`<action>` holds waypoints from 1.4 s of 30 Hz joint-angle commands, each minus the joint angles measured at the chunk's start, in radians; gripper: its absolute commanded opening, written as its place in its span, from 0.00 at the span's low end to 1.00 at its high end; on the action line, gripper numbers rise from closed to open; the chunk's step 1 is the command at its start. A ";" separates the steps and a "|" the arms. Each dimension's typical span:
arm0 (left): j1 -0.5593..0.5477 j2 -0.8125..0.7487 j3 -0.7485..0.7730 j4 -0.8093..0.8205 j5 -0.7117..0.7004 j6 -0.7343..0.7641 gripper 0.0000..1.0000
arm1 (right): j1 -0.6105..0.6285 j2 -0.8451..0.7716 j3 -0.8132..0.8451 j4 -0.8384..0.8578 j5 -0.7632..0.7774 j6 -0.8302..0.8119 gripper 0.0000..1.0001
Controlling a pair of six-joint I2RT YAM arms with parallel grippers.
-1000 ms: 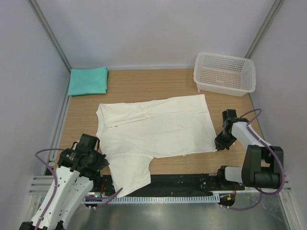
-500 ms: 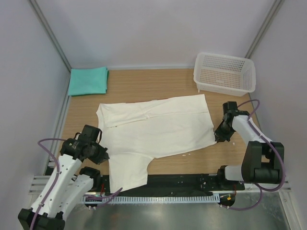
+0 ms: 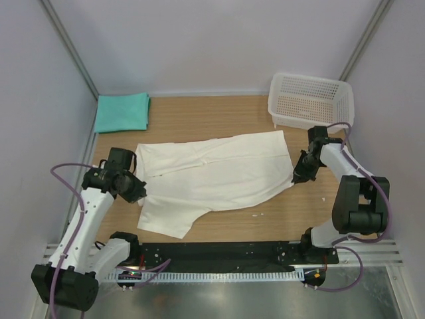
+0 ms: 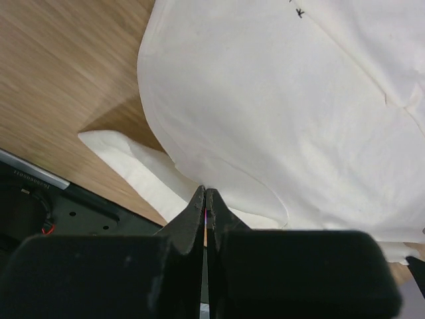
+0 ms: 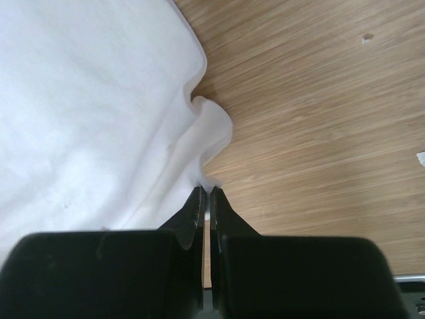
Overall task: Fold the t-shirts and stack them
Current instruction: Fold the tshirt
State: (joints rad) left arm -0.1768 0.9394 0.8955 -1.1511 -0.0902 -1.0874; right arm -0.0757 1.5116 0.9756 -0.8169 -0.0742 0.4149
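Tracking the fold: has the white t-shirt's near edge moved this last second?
Yes. The white t-shirt drew back off the black base rail, its near edge now farther from it.

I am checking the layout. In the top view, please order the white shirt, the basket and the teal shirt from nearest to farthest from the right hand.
1. white shirt, its right edge pinched in the right hand.
2. basket, at the far right corner.
3. teal shirt, folded at the far left corner.
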 commanded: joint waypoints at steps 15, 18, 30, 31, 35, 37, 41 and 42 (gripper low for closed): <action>0.037 -0.103 -0.075 -0.025 0.114 0.055 0.00 | -0.024 -0.152 -0.157 -0.255 0.206 0.239 0.01; 0.039 -0.131 -0.104 -0.047 0.126 0.049 0.00 | -0.026 -0.154 -0.135 -0.286 0.258 0.237 0.01; 0.046 -0.128 -0.064 -0.049 0.115 0.092 0.00 | -0.026 -0.055 0.018 -0.216 0.166 0.108 0.01; 0.046 -0.117 -0.053 -0.044 0.110 0.099 0.00 | -0.026 -0.042 0.038 -0.212 0.156 0.102 0.01; 0.046 -0.062 0.016 0.001 0.098 0.142 0.00 | -0.026 0.044 0.152 -0.202 0.120 0.070 0.01; 0.048 -0.018 0.067 0.005 0.060 0.173 0.00 | -0.026 0.102 0.218 -0.200 0.088 0.046 0.01; 0.056 0.054 0.141 0.047 0.043 0.216 0.00 | -0.026 0.197 0.305 -0.182 0.034 0.025 0.01; 0.057 0.073 0.151 0.051 0.046 0.221 0.00 | -0.026 0.214 0.327 -0.179 0.025 0.022 0.01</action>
State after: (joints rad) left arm -0.1318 0.9726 0.9859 -1.1622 -0.0105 -0.9268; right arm -0.0959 1.6817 1.2331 -1.0134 0.0040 0.4786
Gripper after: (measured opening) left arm 0.002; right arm 0.048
